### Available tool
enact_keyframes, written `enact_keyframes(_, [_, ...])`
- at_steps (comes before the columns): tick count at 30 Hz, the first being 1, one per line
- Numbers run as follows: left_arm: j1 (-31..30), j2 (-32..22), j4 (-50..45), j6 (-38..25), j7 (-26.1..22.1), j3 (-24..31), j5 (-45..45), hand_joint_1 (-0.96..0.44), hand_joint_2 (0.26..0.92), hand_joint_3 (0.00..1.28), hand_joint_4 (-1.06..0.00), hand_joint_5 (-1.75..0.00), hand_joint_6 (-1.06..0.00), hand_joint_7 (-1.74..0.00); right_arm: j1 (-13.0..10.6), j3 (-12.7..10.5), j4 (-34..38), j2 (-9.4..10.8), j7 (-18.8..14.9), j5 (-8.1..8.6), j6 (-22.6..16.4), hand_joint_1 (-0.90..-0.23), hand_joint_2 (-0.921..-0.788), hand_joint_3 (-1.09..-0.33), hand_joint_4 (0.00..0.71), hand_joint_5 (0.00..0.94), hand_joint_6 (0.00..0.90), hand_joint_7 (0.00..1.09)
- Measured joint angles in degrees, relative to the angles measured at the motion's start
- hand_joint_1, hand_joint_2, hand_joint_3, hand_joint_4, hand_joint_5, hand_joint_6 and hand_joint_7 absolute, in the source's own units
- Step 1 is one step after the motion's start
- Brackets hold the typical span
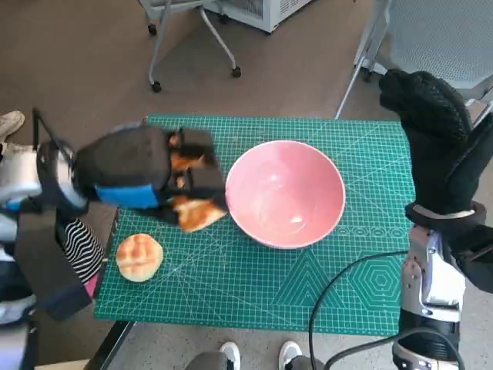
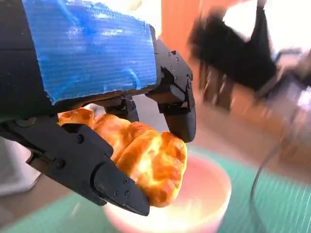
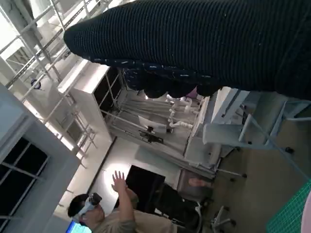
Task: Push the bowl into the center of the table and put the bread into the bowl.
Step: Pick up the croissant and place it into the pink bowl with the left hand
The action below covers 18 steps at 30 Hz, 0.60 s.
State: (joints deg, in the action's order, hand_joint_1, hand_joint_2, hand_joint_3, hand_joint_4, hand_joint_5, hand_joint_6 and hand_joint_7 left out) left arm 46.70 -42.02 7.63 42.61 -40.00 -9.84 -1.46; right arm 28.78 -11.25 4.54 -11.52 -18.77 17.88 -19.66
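A pink bowl (image 1: 286, 193) stands near the middle of the green mat (image 1: 339, 270). My left hand (image 1: 146, 176) grips a golden, flaky piece of bread (image 1: 197, 212) just left of the bowl's rim, above the mat. The left wrist view shows the bread (image 2: 146, 162) held between my black fingers (image 2: 177, 104), with the bowl (image 2: 204, 204) below and beyond it. A second, round bun (image 1: 139, 257) lies on the mat near its front left corner. My gloved right hand (image 1: 431, 131) is raised at the table's right edge, holding nothing, its fingers not plainly shown.
A black cable (image 1: 347, 285) loops over the mat's front right part. A wheeled chair base (image 1: 192, 46) and a grey chair (image 1: 439, 38) stand on the floor behind the table. Shoes (image 1: 258, 354) show at the front edge. A person with a raised hand (image 3: 116, 213) appears in the right wrist view.
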Motion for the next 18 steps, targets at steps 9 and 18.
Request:
enact_keyframes(9, [4.56, 9.81, 4.45, -4.79, 2.68, -2.82, -5.22, 0.0, 0.92, 0.06, -0.68, -1.12, -0.66, -1.19, -0.04, 0.02, 0.02, -0.03, 0.0, 0.0, 0.04, -0.681, -0.921, -0.675, 0.145, 0.0, 0.013, 0.6])
enact_keyframes(18, [7.0, 17.07, 14.95, -4.87, 8.3, -6.25, -15.41, 0.0, 0.92, 0.05, -0.69, -1.07, -0.67, -1.21, -0.32, -0.06, -0.38, -0.12, 0.02, -0.02, 0.37, -0.679, -0.921, -0.675, 0.145, 0.0, 0.01, 0.6])
